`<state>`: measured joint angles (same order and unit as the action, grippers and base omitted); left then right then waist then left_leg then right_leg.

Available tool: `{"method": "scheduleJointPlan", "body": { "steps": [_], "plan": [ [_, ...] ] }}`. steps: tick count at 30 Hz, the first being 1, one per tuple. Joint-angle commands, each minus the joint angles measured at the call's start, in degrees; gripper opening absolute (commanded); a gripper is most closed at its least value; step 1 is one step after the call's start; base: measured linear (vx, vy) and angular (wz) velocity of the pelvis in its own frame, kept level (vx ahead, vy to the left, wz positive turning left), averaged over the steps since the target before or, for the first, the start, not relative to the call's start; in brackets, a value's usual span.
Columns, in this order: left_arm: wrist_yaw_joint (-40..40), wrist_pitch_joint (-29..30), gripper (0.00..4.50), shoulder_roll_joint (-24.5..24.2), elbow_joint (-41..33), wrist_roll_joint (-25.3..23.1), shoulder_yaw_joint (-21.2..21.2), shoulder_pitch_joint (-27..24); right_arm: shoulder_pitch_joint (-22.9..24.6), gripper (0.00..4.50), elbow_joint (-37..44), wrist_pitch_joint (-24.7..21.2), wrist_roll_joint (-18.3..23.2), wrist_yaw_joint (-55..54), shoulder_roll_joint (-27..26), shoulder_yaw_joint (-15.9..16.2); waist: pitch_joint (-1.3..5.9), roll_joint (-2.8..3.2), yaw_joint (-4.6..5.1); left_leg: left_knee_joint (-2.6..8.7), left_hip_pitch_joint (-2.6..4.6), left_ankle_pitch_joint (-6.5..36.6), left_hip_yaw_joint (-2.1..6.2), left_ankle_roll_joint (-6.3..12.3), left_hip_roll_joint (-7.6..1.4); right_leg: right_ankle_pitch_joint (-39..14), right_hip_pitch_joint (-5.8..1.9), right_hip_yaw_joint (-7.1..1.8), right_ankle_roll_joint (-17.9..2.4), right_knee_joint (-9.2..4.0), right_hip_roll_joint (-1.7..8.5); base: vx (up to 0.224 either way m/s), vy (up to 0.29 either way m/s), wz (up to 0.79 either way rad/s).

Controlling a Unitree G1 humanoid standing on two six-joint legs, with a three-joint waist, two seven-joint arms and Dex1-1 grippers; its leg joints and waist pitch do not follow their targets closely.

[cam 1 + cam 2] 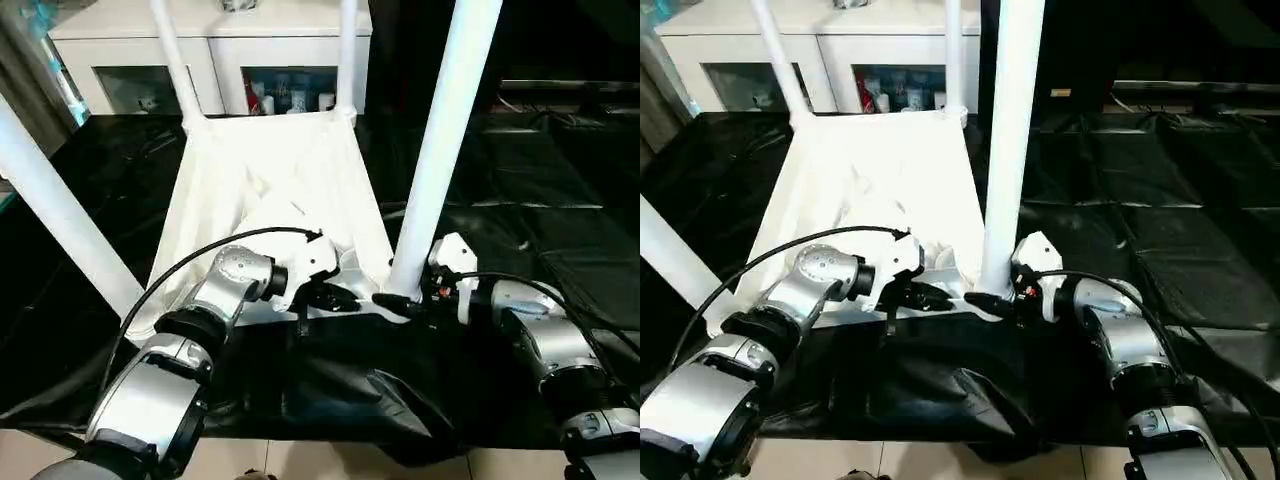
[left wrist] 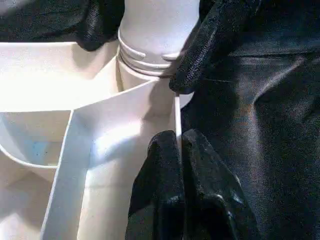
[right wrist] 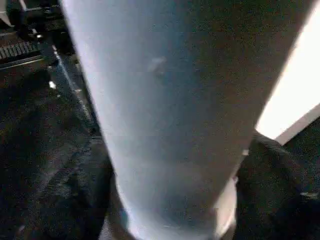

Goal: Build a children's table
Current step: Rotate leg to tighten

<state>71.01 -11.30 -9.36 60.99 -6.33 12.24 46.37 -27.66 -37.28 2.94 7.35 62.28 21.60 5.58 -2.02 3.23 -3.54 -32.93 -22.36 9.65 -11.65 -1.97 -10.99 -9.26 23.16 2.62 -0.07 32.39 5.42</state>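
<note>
Left wrist view: left end effector [image 2: 177, 145] pinching tabletop rim [image 2: 177, 117]; right end effector [image 1: 400, 300] clamped around near leg [image 1: 445, 130].

All-white plastic children's table top [image 1: 290, 190], ribbed underside up, centre frame; four white tapered tube legs [image 1: 440, 150]. Glossy black sheet [image 1: 520, 180] under it, full width. White glass-door cabinet [image 1: 130, 60], upper left. Silver forearms [image 1: 150, 400], black gripper fingers [image 2: 170, 190]. Pale tiled floor [image 1: 300, 460], bottom edge.
</note>
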Motion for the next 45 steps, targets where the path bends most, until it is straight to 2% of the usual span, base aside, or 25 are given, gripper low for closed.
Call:
{"method": "scheduleJointPlan", "body": {
  "steps": [1, 7, 9, 11, 13, 14, 15, 16, 19, 20, 21, 22, 23, 24, 28, 29, 30, 31, 32, 38, 39, 41, 42, 44, 45],
  "plan": [
    [2.0, -0.29, 0.0, -0.14, -0.77, 0.82, 0.48, -0.82, -0.37, 3.22, 0.62, -0.44, 0.9, 0.43, 0.43, 0.2, 3.62, -1.24, -0.09, 3.25, 1.36, 10.88, 0.68, 6.72, -2.38, -7.73, -2.7, -1.13, -15.67, -2.5, 2.81, 0.0, 0.0, 0.0],
    [2.06, -0.09, 0.0, -0.14, -1.14, 0.92, 0.41, -1.08, 0.52, 2.78, 1.58, -1.61, 1.7, 1.27, -0.42, -0.26, 3.66, -1.17, -0.08, 3.15, 1.36, 10.47, 0.65, 7.19, -2.33, -7.17, -2.71, -1.07, -15.86, -2.45, 2.73, 0.0, 0.0, 0.0],
    [-0.91, 0.28, 0.0, 0.34, -0.43, 0.38, 0.19, -0.83, 0.99, 2.75, 1.04, -2.25, 1.85, -2.21, -1.68, -1.38, 3.64, -1.15, -0.09, 3.21, 1.36, 10.65, 0.69, 7.01, -2.36, -7.54, -2.7, -1.08, -15.7, -2.47, 2.72, 0.0, 0.0, 0.0],
    [-6.35, 1.35, 0.0, 1.39, 0.89, -0.34, -0.35, 0.07, 0.6, 2.73, -1.77, -1.9, 0.12, -9.53, -3.35, -2.47, 3.58, -1.11, 0.03, 3.28, 1.41, 10.9, 0.7, 6.25, -2.36, -8.17, -2.49, -1.13, -15.65, -2.53, 2.74, 0.0, 0.0, 0.0],
    [-10.04, 2.07, 0.0, 2.36, 1.73, -0.57, -0.85, 0.71, 0.4, 2.72, -3.99, -2.15, -0.82, -15.95, -5.04, -3.6, 3.17, -1.29, 0.56, 3.58, 1.55, 14.98, 0.78, 4.02, -2.11, -15.38, -2.28, -1.19, -14.15, -3.22, 2.79, 0.0, 0.0, 0.0],
    [-10.04, 2.07, 0.0, 2.36, 1.73, -0.57, -0.85, 0.71, 0.4, 2.72, -3.99, -2.15, -0.82, -15.95, -5.04, -3.6, 3.17, -1.29, 0.56, 3.58, 1.55, 14.98, 0.78, 4.02, -2.11, -15.38, -2.28, -1.19, -14.15, -3.22, 2.79, 0.0, 0.0, 0.0],
    [-17.79, 4.23, 0.0, 4.75, 3.38, -1.38, -1.34, 2.21, 0.27, 2.72, -5.89, -2.6, -1.38, -23.84, -7.53, -5.06, 2.85, -1.15, 0.83, 3.79, 1.7, 18.29, 0.91, 2.69, -1.98, -21.46, -2.0, -1.32, -12.35, -3.88, 2.82, 0.0, 0.0, 0.0],
    [-20.24, 5.05, 0.0, 5.62, 3.95, -1.53, -1.55, 2.74, 0.13, 2.72, -6.45, -2.86, -1.54, -26.49, -8.36, -5.48, 2.72, -1.14, 1.21, 3.94, 2.09, 20.44, 1.07, 1.42, -1.96, -24.41, -1.61, -1.36, -11.33, -4.22, 2.82, 0.0, 0.0, 0.0],
    [-23.74, 6.13, 0.0, 6.98, 4.71, -1.56, -1.96, 3.47, -0.17, 2.72, -7.21, -3.68, -1.7, -30.6, -9.75, -6.19, 2.71, -1.34, 1.92, 4.06, 1.92, 22.2, 1.36, 0.9, -1.7, -27.11, -1.6, -1.29, -9.53, -4.67, 2.69, 0.0, 0.0, 0.0],
    [-25.7, 6.5, 0.0, 7.8, 5.11, -1.56, -2.15, 3.85, -0.4, 2.72, -7.6, -4.13, -1.84, -32.89, -10.61, -6.56, 2.71, -1.29, 1.99, 4.09, 1.87, 22.25, 1.39, 0.98, -1.69, -27.16, -1.58, -1.29, -9.32, -4.7, 2.7, 0.0, 0.0, 0.0],
    [-28.42, 6.95, 0.0, 9.12, 5.7, -1.65, -2.22, 4.35, -0.94, 2.72, -8.48, -4.45, -2.16, -36.78, -12.0, -7.04, 2.74, -0.81, 2.2, 4.11, 1.93, 22.46, 1.37, 0.82, -1.65, -26.56, -1.39, -1.3, -9.12, -4.9, 2.58, 0.0, 0.0, 0.0],
    [-32.33, 7.59, 0.0, 11.39, 6.5, -2.02, -1.93, 4.99, -2.11, 2.72, -10.16, -4.85, -2.93, -43.24, -14.52, -7.49, 2.78, -0.93, 2.3, 4.12, 1.84, 22.36, 1.44, 0.72, -1.66, -26.13, -1.43, -1.32, -9.2, -4.82, 2.64, 0.0, 0.0, 0.0],
    [-33.57, 7.84, 0.0, 12.38, 6.75, -2.24, -1.67, 5.17, -2.63, 2.72, -10.73, -5.02, -3.67, -45.53, -15.65, -7.14, 2.83, -0.53, 2.5, 4.22, 1.84, 22.37, 1.51, 0.18, -1.66, -24.99, -1.37, -1.3, -9.44, -4.66, 2.51, 0.0, 0.0, 0.0],
    [-33.95, 7.92, 0.0, 12.76, 6.81, -2.36, -1.53, 5.21, -2.85, 2.72, -10.92, -5.08, -4.06, -46.29, -16.1, -6.89, 2.93, -0.73, 2.63, 4.22, 1.75, 22.4, 1.55, 0.14, -1.55, -24.16, -1.55, -1.18, -9.52, -4.55, 2.44, 0.0, 0.0, 0.0],
    [-34.11, 7.43, 0.0, 13.74, 7.1, -2.98, -0.94, 5.4, -3.28, 2.72, -10.39, -3.2, -6.41, -46.53, -17.93, -4.55, 3.02, -0.94, 2.75, 4.02, 1.45, 21.72, 1.41, 1.69, -1.4, -22.55, -1.75, -1.22, -9.57, -4.6, 2.58, 0.0, 0.0, 0.0],
    [-33.93, 7.39, 0.0, 13.72, 7.08, -2.93, -0.95, 5.38, -3.23, 3.07, -10.12, -2.84, -6.26, -46.03, -18.03, -4.48, 3.01, -0.83, 2.71, 4.03, 1.5, 21.65, 1.4, 1.93, -1.45, -22.51, -1.71, -1.22, -9.63, -4.62, 2.61, 0.0, 0.0, 0.0],
    [-32.29, 6.71, 0.0, 13.1, 6.76, -2.66, -1.01, 5.14, -2.86, 3.28, -8.6, -1.38, -5.37, -43.28, -17.62, -4.48, 3.03, -1.14, 2.68, 3.97, 1.46, 21.53, 1.31, 2.43, -1.47, -22.34, -1.7, -1.22, -9.67, -4.69, 2.61, 0.0, 0.0, 0.0],
    [-31.68, 6.44, 0.0, 12.85, 6.63, -2.55, -1.07, 5.03, -2.73, 3.28, -8.14, -1.11, -5.04, -42.18, -17.35, -4.5, 3.04, -0.9, 2.62, 4.01, 1.37, 20.96, 1.37, 2.64, -1.52, -22.03, -1.81, -1.23, -9.83, -4.55, 2.64, 0.0, 0.0, 0.0],
    [-30.41, 6.07, 0.0, 12.38, 6.55, -2.34, -1.16, 4.9, -2.68, 3.46, -7.66, -0.51, -5.15, -40.63, -16.61, -4.18, 3.03, -1.03, 2.62, 4.0, 1.36, 20.83, 1.35, 2.74, -1.55, -21.86, -1.79, -1.22, -9.88, -4.57, 2.62, 0.0, 0.0, 0.0],
    [-22.0, 3.99, 0.0, 8.74, 5.29, -1.34, -0.76, 3.56, -1.76, 3.67, -3.46, -0.34, -1.86, -26.15, -10.83, -3.23, 3.19, -1.11, 2.54, 3.83, 1.09, 18.8, 1.25, 4.29, -1.66, -18.35, -2.26, -1.3, -11.19, -4.09, 2.72, 0.0, 0.0, 0.0],
    [-19.9, 3.13, 0.0, 7.84, 4.91, -1.31, -0.46, 3.19, -1.26, 3.67, -2.21, -0.33, -1.49, -22.27, -9.09, -2.49, 3.26, -1.35, 2.28, 3.61, 0.92, 16.93, 1.14, 5.4, -1.72, -15.67, -2.58, -1.24, -12.07, -3.82, 2.7, 0.0, 0.0, 0.0],
    [-17.73, 2.77, 0.0, 6.99, 4.54, -1.21, -0.26, 2.88, -0.86, 3.67, -1.51, 0.39, -1.83, -19.33, -7.41, -1.58, 3.44, -1.16, 2.08, 3.41, 0.83, 14.56, 1.01, 6.3, -1.83, -12.28, -2.69, -1.12, -13.29, -3.36, 2.63, 0.0, 0.0, 0.0],
    [-13.65, 1.82, 0.0, 5.58, 3.82, -0.86, -0.03, 2.38, -0.46, 3.67, -0.73, 1.15, -2.09, -14.78, -4.99, -0.67, 3.4, -1.35, 1.99, 3.3, 0.84, 13.95, 0.86, 6.67, -1.88, -11.12, -2.65, -1.04, -13.98, -3.25, 2.53, 0.0, 0.0, 0.0],
    [-12.11, 1.41, 0.0, 5.08, 3.54, -0.66, 0.02, 2.19, -0.38, 3.67, -0.46, 1.09, -1.91, -13.22, -4.24, -0.56, 3.33, -1.21, 1.73, 3.26, 0.88, 13.95, 0.78, 6.93, -1.93, -11.57, -2.65, -1.02, -14.35, -3.22, 2.65, 0.0, 0.0, 0.0],
    [-7.4, 0.92, 0.0, 3.92, 2.61, 0.43, -0.2, 1.61, -0.24, 3.67, 0.44, 0.55, -0.84, -9.6, -3.01, -0.78, 3.32, -1.24, 1.3, 3.26, 1.07, 14.13, 0.76, 6.79, -2.02, -12.4, -2.69, -1.04, -14.5, -3.23, 2.64, 0.0, 0.0, 0.0]
  ]
}}
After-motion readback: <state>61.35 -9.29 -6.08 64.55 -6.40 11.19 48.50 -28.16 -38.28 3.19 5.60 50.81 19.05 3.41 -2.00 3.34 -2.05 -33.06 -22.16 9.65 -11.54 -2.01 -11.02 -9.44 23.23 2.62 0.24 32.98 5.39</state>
